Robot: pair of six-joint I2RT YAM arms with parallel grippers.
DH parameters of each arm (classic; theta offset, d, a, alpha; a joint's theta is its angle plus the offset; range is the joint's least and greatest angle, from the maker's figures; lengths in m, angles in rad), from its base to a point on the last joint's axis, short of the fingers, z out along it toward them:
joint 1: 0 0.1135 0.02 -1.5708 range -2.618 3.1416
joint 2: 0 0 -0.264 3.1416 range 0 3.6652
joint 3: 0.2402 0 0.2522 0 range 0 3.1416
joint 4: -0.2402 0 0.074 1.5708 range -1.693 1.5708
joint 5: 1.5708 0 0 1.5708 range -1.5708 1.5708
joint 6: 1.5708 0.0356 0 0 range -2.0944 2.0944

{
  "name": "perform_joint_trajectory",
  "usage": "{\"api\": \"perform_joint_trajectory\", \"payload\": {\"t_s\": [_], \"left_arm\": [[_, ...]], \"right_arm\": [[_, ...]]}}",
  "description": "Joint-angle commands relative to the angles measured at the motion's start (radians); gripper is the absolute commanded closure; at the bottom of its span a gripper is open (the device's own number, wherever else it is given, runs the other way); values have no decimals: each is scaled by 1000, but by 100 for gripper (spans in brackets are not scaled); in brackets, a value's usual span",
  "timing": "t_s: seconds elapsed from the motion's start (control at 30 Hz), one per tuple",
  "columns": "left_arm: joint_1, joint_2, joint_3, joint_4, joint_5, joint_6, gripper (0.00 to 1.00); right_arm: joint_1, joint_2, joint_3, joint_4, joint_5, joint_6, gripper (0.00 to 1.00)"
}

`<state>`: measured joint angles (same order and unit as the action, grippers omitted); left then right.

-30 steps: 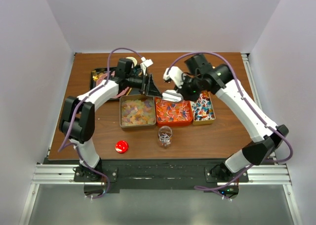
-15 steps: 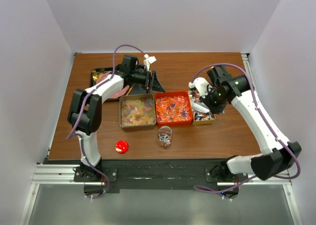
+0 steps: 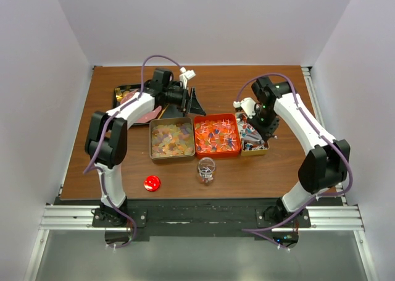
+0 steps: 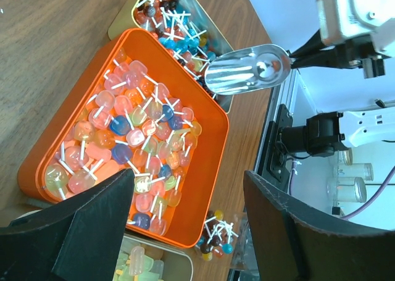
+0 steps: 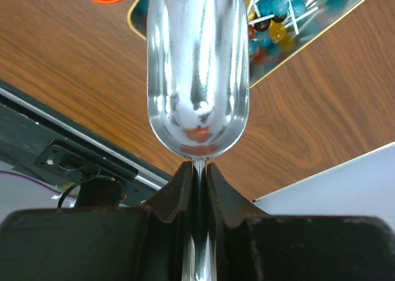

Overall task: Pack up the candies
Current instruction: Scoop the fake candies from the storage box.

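Right gripper (image 5: 197,170) clamped on scoop (image 5: 197,65) handle, swung right past orange tray (image 4: 213,170), left gripper (image 4: 187,188) jaws wide, unmoved, candies (image 3: 249,138) partly hidden under right arm.

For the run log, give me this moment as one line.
right gripper: shut on scoop, scoop empty, over gold tray | left gripper: open, holds nothing

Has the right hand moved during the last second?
Yes. The right hand, holding a shiny metal scoop, went rightward from the orange rectangular tray to the small gold tray.
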<state>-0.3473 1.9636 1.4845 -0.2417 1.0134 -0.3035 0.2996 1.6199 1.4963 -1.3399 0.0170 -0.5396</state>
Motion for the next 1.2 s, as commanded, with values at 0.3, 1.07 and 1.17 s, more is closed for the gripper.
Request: {"api": "perform_joint_trajectory", "payload": {"t_s": [0.3, 1.07, 1.17], "left_arm": [[45, 27, 72, -11, -5, 18, 25], [48, 7, 66, -54, -67, 81, 25], [48, 17, 77, -48, -70, 75, 25]], "right_arm": [[-5, -8, -60, -255, 72, 18, 100], [-7, 193, 36, -258, 176, 53, 100], [-8, 213, 68, -258, 189, 81, 100]]}}
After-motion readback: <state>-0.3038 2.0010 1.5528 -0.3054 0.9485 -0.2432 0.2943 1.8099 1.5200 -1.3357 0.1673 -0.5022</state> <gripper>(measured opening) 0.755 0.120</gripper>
